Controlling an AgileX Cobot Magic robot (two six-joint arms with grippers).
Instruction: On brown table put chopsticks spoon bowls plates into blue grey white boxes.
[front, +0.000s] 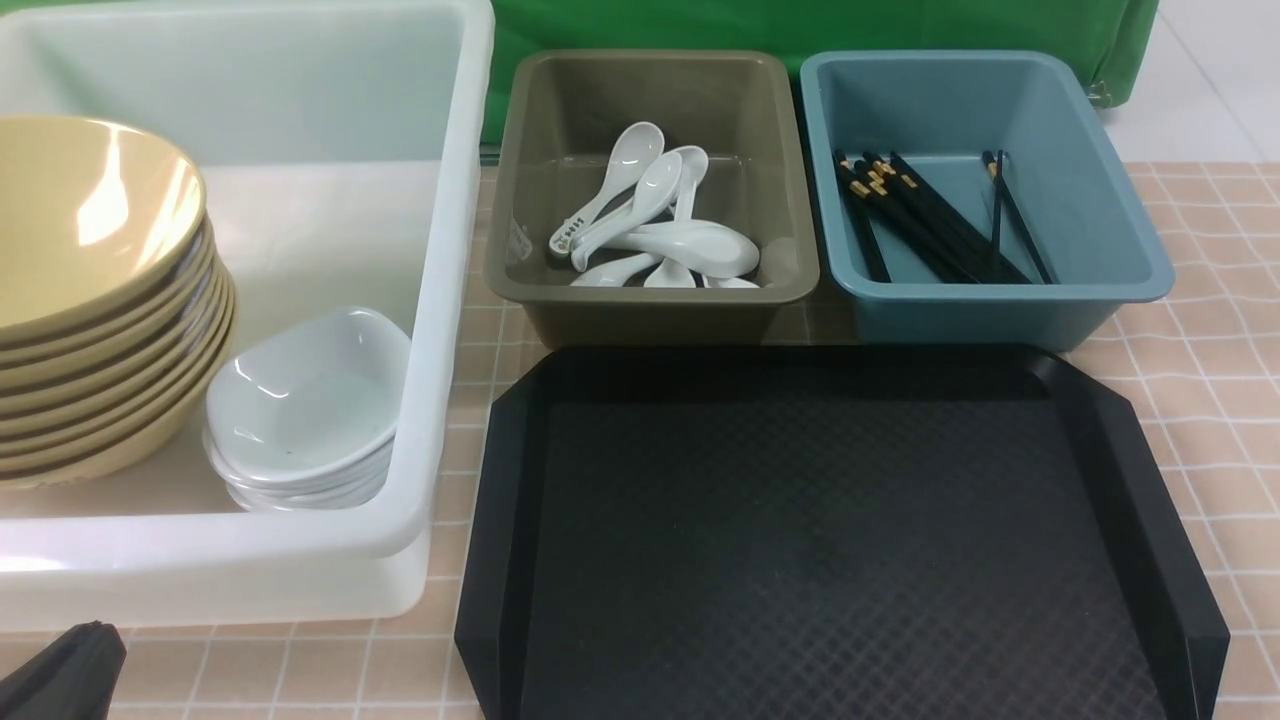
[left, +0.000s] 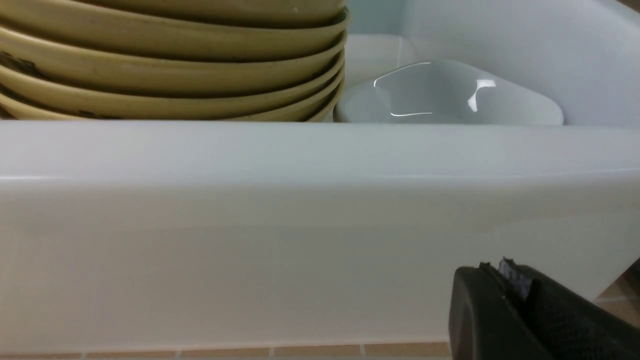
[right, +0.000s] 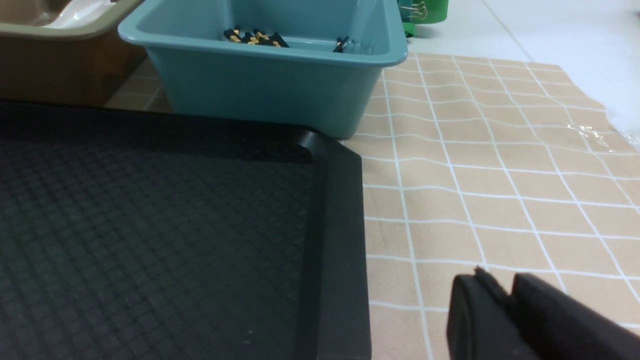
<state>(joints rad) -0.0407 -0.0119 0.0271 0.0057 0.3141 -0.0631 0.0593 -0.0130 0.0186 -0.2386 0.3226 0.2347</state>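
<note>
Left claw sat low at the near wall of the white box, fingers pressed together, nothing between them. Right claw hung over the tabletop just beside the black tray, fingers partly open and holding nothing. In the front view only a dark corner of the left arm showed; the right claw was out of frame.

White box, left: stack of yellow bowls, tilted, with a stack of small white dishes touching it. Grey box, centre: white spoons in a loose pile. Blue box, right: black chopsticks lying on its floor. Black tray lay in front of the grey and blue boxes.
</note>
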